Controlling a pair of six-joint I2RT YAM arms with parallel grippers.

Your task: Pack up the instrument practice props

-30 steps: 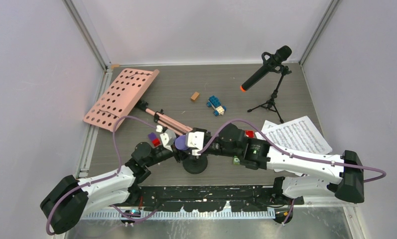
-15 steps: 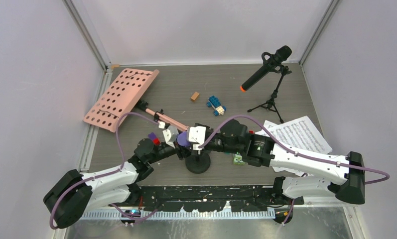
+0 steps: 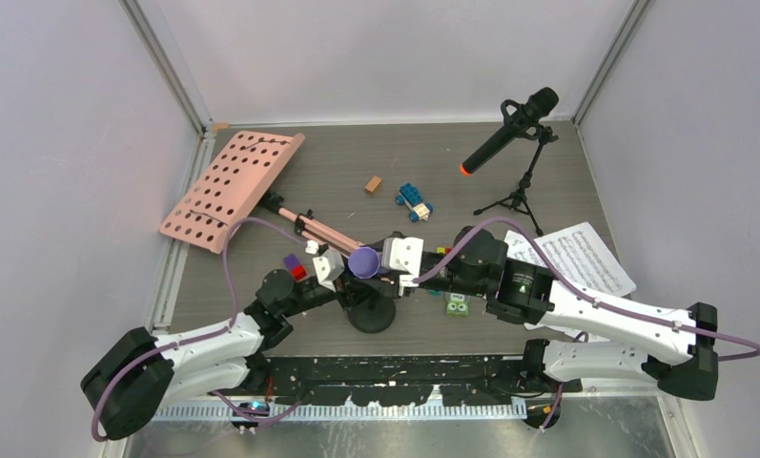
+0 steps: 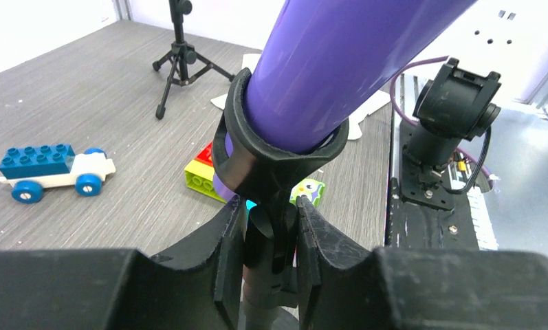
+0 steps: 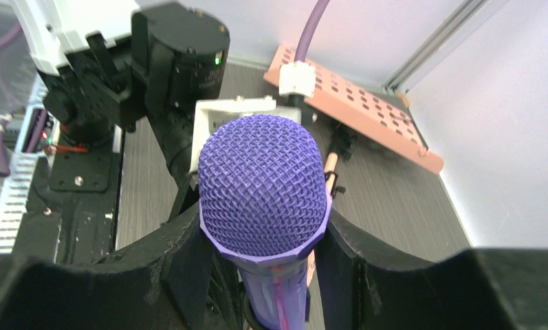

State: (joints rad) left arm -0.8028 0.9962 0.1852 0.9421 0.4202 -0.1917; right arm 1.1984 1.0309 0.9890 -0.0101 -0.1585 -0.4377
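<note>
— While the purple-headed microphone is cradled in the mic support at the near middle, how is it held?
— It is pinched by the right gripper; the support's stem is pinched by the left gripper.

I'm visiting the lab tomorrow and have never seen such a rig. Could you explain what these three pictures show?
Two robot arms are bolted at the near edge of a table. One picture looks down from above; the other two come from cameras on each wrist. The left end effector clamps a black mic support, while the right end effector grips the purple-headed microphone sitting in its clip. Lying around: a pink perforated holder, note sheets, a black microphone on a tripod, a blue toy car and small bricks.
</note>
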